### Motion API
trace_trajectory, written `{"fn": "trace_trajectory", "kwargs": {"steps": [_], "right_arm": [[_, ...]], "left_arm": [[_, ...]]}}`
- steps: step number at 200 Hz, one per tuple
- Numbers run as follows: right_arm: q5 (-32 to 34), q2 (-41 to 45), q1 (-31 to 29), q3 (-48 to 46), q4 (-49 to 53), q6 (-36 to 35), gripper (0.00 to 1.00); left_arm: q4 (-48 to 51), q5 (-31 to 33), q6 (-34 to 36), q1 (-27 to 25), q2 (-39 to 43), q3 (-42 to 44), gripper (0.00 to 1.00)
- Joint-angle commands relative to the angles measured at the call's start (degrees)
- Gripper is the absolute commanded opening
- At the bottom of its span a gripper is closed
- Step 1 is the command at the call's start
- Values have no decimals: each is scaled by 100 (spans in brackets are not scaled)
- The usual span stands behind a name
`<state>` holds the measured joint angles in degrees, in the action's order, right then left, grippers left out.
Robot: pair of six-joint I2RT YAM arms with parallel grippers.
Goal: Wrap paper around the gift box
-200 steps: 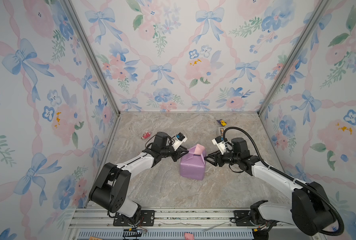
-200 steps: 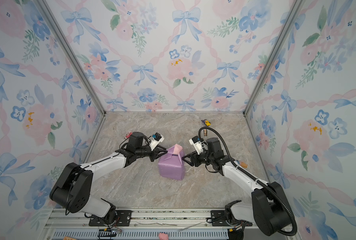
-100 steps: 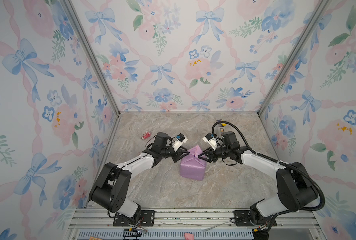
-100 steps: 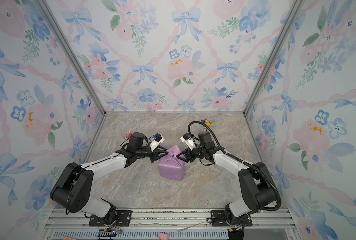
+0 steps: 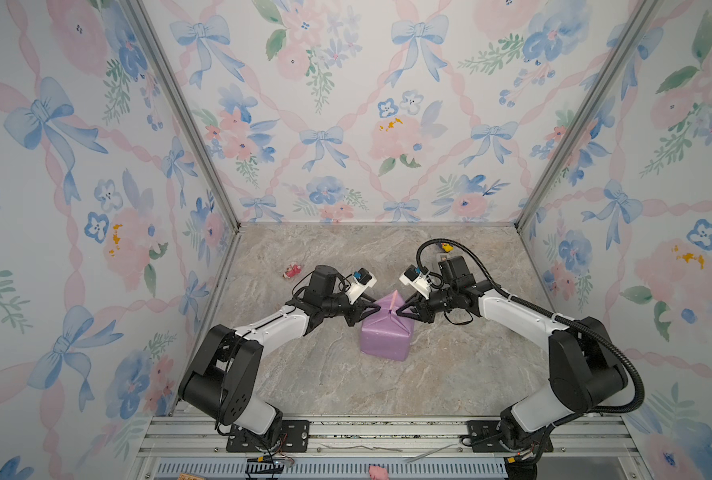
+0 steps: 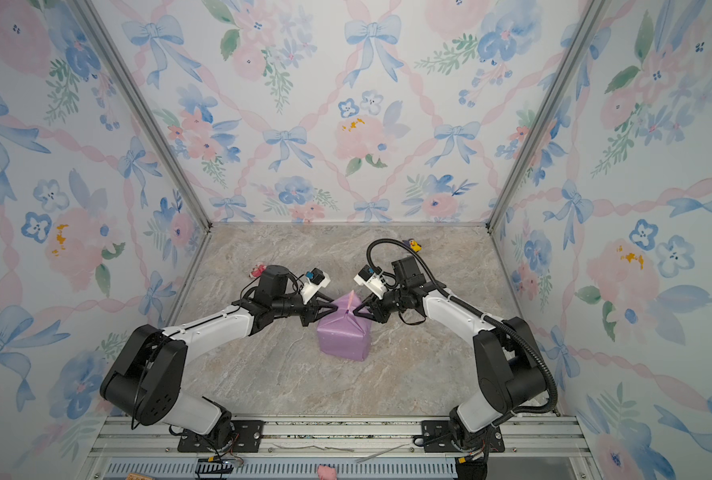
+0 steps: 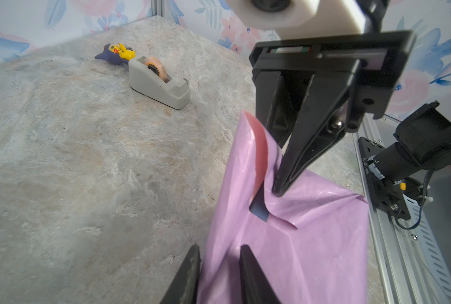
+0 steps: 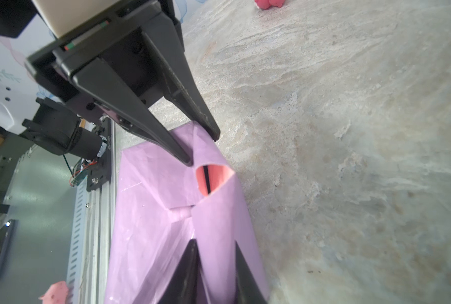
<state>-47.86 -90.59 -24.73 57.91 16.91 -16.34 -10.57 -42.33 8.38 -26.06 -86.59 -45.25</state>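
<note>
Left fingers (image 8: 164,139) and right fingers (image 7: 306,147), each narrowly apart, straddle the top ridge of the paper (image 5: 385,336) from opposite sides; whether they grip it I cannot tell.

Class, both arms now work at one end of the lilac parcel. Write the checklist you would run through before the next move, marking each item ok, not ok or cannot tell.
1. Cover over the navy-blue cardboard gift box: not ok; a navy patch shows through a gap.
2. End flap of the lilac-purple paper sheet folded down: not ok; its pink underside stands up.
3. Grip of the left tool on the paper: ok; a fold sits between its fingers.
4. Grip of the right tool on the paper: cannot tell.
5. The grey tape dispenser upright, apart from the parcel: ok.
</note>
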Motion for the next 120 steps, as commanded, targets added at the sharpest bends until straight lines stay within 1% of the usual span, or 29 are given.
{"fn": "trace_trajectory", "kwargs": {"steps": [1, 58, 94, 120], "right_arm": [[64, -169, -39, 223, 375, -441, 21], [-331, -385, -74, 663, 457, -599, 21], [-542, -361, -76, 424, -78, -274, 21], [-739, -390, -91, 294, -544, 7, 16]], "left_arm": [[166, -97, 84, -64, 38, 118, 27], [155, 42, 115, -83, 27, 100, 24], [109, 90, 146, -107, -11, 106, 23], [100, 148, 146, -118, -11, 100, 23]]}}
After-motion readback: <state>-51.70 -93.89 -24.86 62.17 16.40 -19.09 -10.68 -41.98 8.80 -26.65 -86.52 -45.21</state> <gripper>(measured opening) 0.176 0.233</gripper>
